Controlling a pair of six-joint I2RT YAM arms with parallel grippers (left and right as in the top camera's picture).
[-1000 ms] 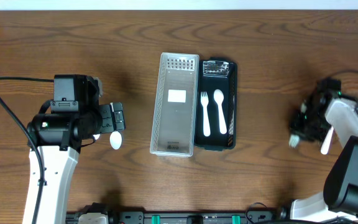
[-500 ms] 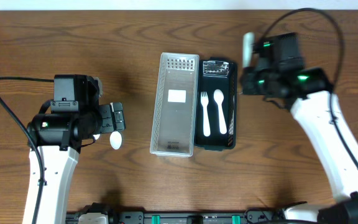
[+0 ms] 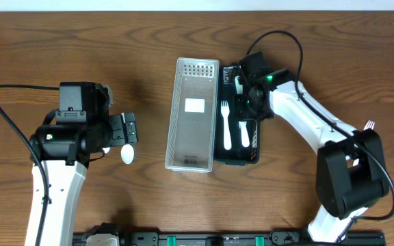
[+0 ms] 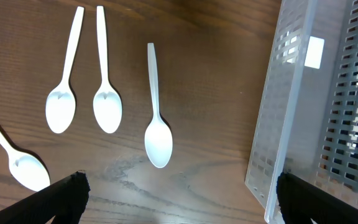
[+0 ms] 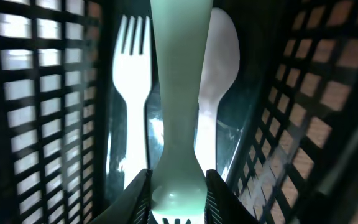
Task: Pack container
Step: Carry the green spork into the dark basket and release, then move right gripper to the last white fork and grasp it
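**Right claw over black bin, utensil in grip**

Wood-grain table (image 3: 320, 41), dark brown, seen from above.

- White bin (image 3: 183, 137): mid-table, long axis running away from the robot, slotted walls, a white label (image 3: 195, 105) on its floor. No cutlery in it.
- Black bin (image 3: 255, 147): touching the white bin's right side, parallel to it, lattice walls.
- In the black bin: white fork (image 3: 226, 126) and white spoon (image 3: 242, 123), flat on the floor side by side, heads toward the far end, fork nearer the white bin.
- Right claw (image 3: 246, 92): above the far half of the black bin, arm reaching in from the right. Fingers (image 5: 135, 196) closed on a pale utensil (image 5: 174, 93). The wrist view shows its handle running along the bin, above and between fork and spoon. Cannot tell whether it touches them. It is a fork, as the tines at the gripped end show between the fingers by the frame edge.
- Left claw (image 3: 131, 130): well left of the white bin, above the loose spoons, fingers spread wide, holding nothing.
- Loose spoons (image 4: 104, 87): four, white, flat on the table below the left claw. Three lie roughly parallel with bowls toward the claw. The fourth is angled at the left edge of the wrist view and partly cut off. None touch each other or the white bin.
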